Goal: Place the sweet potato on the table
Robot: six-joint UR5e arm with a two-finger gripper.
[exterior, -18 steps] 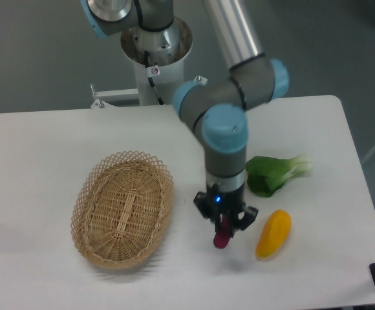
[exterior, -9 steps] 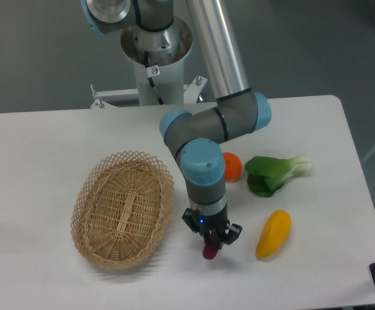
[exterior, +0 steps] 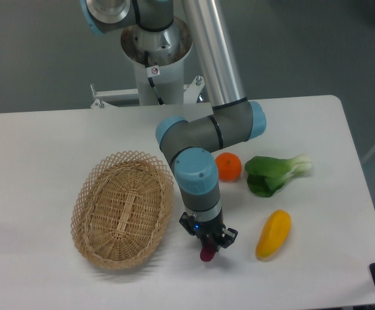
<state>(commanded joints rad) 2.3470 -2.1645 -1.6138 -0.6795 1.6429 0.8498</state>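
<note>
The sweet potato is a small magenta-purple tuber, held nearly upright between my fingers. Only its lower end shows below them. My gripper is shut on it, low over the white table, just right of the wicker basket. Whether the tuber's tip touches the tabletop I cannot tell.
A yellow-orange fruit lies right of the gripper. A round orange and a green bok choy lie behind it. The table's front edge is close below the gripper.
The gripper has moved down and slightly left with the sweet potato, towards the basket. The arm's swing has uncovered the orange.
</note>
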